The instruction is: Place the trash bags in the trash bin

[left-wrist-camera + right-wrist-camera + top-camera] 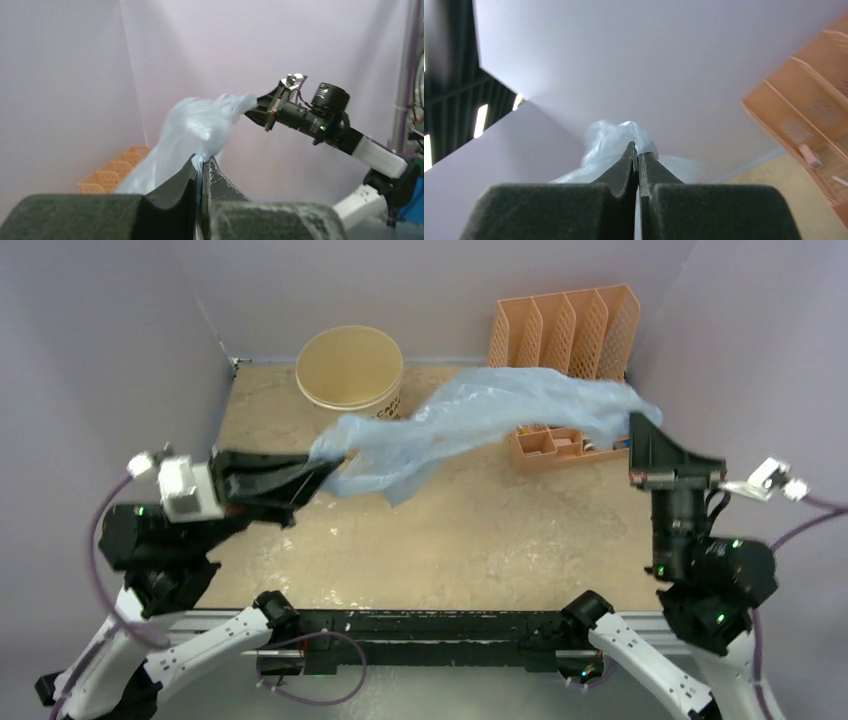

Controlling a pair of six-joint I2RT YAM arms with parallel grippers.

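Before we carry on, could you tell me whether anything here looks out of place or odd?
Nothing is spilled or damaged. The trash bag is stretched in mid-air between the left gripper and right gripper, bunched up and off to the side of the trash bin, which stands upright.

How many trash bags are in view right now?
1. The bag hangs stretched between the left gripper and right gripper, near the bin. A second bunched inside can't be ruled out.
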